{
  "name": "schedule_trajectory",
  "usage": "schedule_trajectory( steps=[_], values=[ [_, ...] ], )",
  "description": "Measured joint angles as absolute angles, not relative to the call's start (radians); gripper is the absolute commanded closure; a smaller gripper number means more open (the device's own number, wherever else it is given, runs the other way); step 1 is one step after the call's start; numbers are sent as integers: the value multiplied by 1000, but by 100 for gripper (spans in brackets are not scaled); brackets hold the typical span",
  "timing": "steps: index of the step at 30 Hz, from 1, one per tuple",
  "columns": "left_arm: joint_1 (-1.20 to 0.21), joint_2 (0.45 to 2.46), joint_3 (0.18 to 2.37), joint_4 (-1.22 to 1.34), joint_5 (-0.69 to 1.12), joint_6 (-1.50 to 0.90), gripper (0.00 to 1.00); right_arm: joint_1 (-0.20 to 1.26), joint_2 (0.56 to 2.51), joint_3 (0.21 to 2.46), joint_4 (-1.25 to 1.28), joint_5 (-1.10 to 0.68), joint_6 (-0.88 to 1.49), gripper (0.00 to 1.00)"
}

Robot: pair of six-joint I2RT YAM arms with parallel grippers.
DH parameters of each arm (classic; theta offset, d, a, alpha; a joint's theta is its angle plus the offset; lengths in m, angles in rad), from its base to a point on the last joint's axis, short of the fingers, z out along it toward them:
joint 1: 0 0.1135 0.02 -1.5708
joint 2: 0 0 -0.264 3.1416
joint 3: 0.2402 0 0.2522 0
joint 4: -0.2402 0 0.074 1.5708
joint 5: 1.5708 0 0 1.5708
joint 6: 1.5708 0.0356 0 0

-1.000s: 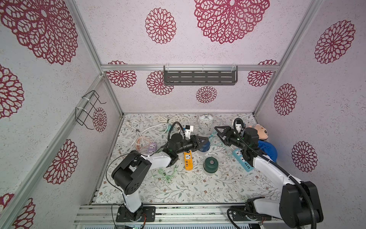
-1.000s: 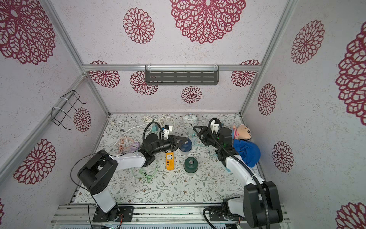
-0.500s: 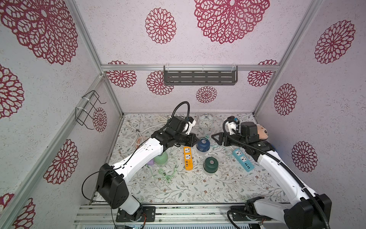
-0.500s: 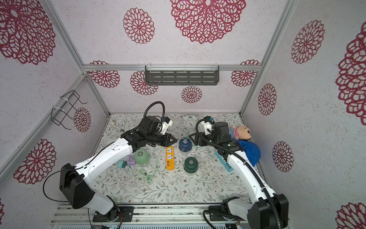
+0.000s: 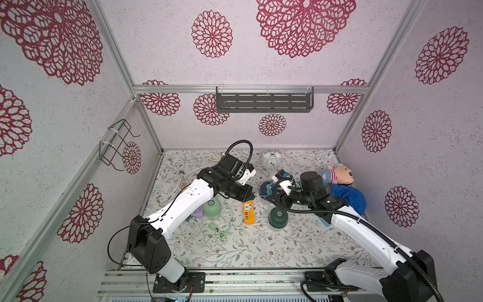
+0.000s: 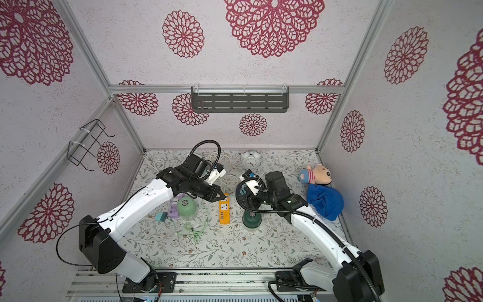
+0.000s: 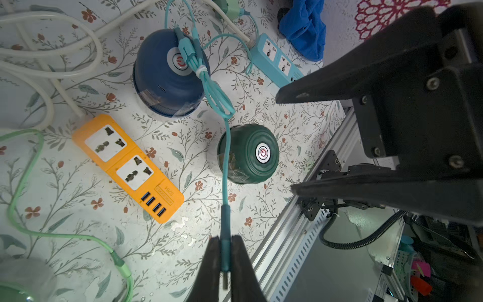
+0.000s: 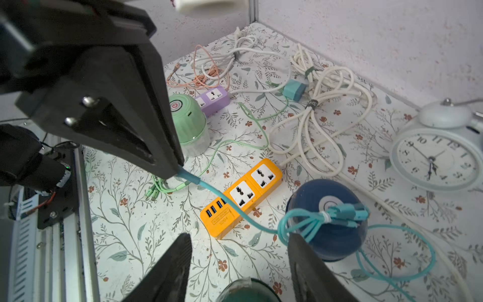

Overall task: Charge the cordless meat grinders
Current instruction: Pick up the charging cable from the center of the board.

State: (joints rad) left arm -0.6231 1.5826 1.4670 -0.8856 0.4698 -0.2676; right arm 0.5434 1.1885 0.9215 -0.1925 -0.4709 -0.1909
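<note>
My left gripper (image 7: 226, 238) is clamped on the plug end of a rubbery teal cable (image 7: 225, 170), its metal tip showing between the black fingers. The cable runs to a tied bundle lying on the smooth dome of the navy grinder (image 7: 162, 86). My right gripper (image 8: 239, 236) hangs with jaws well apart, gripping nothing. A cable loop lies just beside one finger; whether they touch I cannot tell. Below it sits the ribbed dark green grinder (image 7: 248, 157), silver button up, near the glossy orange strip (image 7: 128, 167) with its four blue USB ports. The mint grinder (image 8: 187, 123) stands on its clear cup just beside the purple strip (image 8: 213, 100), all on the floral mat (image 8: 130, 235).
</note>
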Motion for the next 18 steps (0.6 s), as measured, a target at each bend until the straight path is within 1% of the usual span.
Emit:
schedule_trajectory(
  steps=[4,8,13,15,18],
  values=[
    [-620,1583,1493,-895,498,-261,94,595,1236,941,-186,-460,-254,43],
    [-619,1583,1504,-897,516,-257,94,629,1299,987,-197,-446,-307,44],
    [-619,1583,1504,-905,533,-254,94,646,1316,1006,-201,-421,-348,45],
    [-619,1584,1504,-907,538,-254,95,648,1323,1021,-211,-417,-359,49],
    [-617,1585,1504,-909,541,-254,95,652,1346,1055,-239,-416,-381,58]
  ],
)
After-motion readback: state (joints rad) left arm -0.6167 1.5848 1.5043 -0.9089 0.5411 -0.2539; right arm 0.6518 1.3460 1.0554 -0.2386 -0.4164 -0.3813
